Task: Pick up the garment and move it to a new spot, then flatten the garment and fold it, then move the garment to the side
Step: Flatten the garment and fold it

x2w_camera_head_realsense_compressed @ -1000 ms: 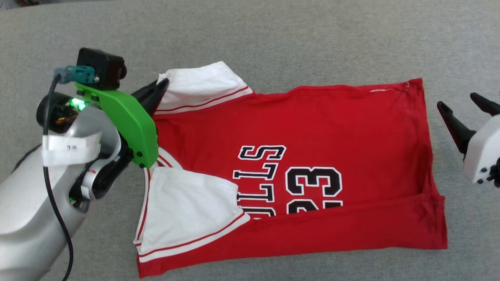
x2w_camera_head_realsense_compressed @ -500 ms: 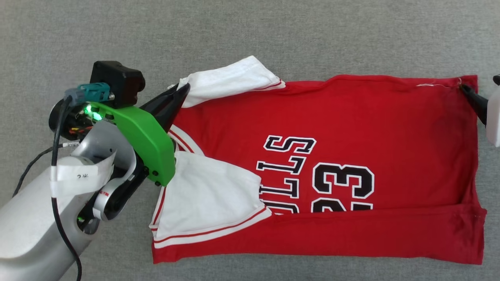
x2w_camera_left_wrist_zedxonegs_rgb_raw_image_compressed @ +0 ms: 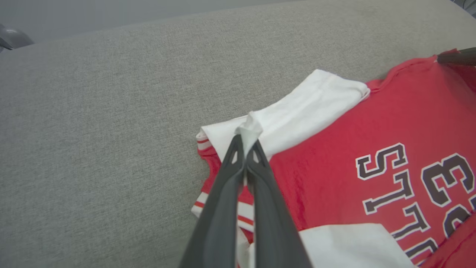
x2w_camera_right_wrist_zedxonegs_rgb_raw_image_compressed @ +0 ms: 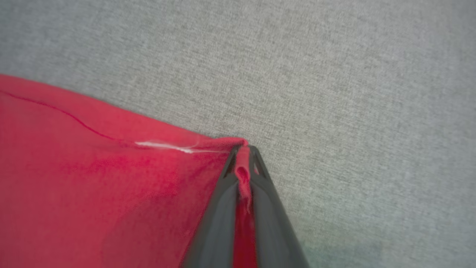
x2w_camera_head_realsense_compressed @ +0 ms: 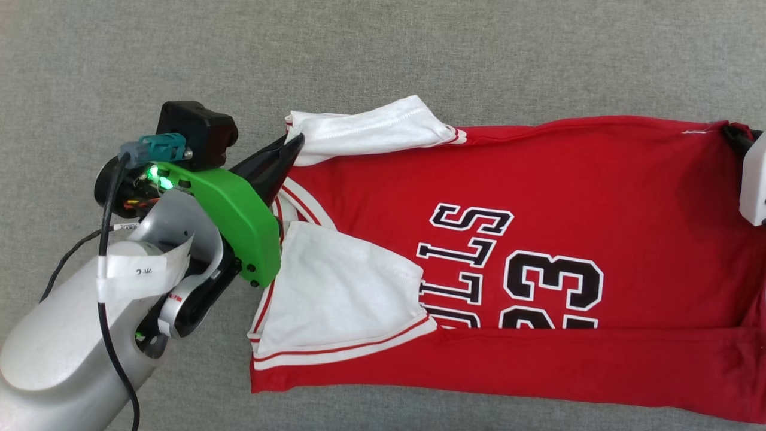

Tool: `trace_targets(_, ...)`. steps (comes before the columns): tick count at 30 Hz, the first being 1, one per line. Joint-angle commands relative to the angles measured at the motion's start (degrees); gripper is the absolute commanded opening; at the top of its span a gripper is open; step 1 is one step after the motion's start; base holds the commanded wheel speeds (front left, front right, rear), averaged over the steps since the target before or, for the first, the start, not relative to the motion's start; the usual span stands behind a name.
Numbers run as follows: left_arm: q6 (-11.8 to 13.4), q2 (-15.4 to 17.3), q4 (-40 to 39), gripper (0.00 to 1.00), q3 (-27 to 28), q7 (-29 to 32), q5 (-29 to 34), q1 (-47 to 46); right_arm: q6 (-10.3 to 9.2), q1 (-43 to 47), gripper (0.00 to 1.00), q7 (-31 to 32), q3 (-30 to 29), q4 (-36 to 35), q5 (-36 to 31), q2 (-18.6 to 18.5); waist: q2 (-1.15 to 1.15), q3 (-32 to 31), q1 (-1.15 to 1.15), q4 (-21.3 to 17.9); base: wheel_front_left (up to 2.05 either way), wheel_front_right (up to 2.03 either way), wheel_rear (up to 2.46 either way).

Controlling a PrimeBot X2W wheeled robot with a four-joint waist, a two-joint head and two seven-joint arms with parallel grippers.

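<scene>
Grey woven surface (x2w_camera_head_realsense_compressed: 419,48) carries the garment (x2w_camera_head_realsense_compressed: 538,197), spread chest-up and pinched at two far corners.
Left gripper (x2w_camera_head_realsense_compressed: 294,145) is clamped on the white far sleeve (x2w_camera_head_realsense_compressed: 371,129); right gripper (x2w_camera_head_realsense_compressed: 735,134) is clamped on the red far hem corner. Near long side is folded over the lower lettering (x2w_camera_head_realsense_compressed: 514,263); near sleeve (x2w_camera_head_realsense_compressed: 341,287) lies flat on the chest.

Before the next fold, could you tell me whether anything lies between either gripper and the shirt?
Nothing visible does: the left gripper is shut on the shirt at its white sleeve, the right gripper at its red corner.
</scene>
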Motion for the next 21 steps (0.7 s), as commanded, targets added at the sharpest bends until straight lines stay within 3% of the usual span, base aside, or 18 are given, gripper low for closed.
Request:
trace_targets(1, -0.3, -0.3, 0.5, 0.0, 0.2, -0.6, -0.5, 0.9, 0.01, 0.5, 0.0, -0.3, 0.4, 1.6, 0.7, 0.7, 0.0, -0.9, 0.0, -0.1, 0.0, 0.0, 0.0)
trace_targets(11, -0.2, -0.6, 4.4, 0.0, 1.0, -2.9, -2.3, 3.8, 0.01, 2.8, 0.0, -6.7, -2.1, 1.1, 4.5, 1.6, 0.0, -7.0, 0.0, -1.2, 0.0, 0.0, 0.0)
trace_targets(21, 1.3, 0.8, 4.3, 0.0, 1.1, -4.9, -4.6, 11.0, 0.01, 13.0, 0.0, -12.5, -5.2, -3.6, 8.9, 2.1, 0.0, -14.1, 0.0, -1.2, 0.0, 0.0, 0.0)
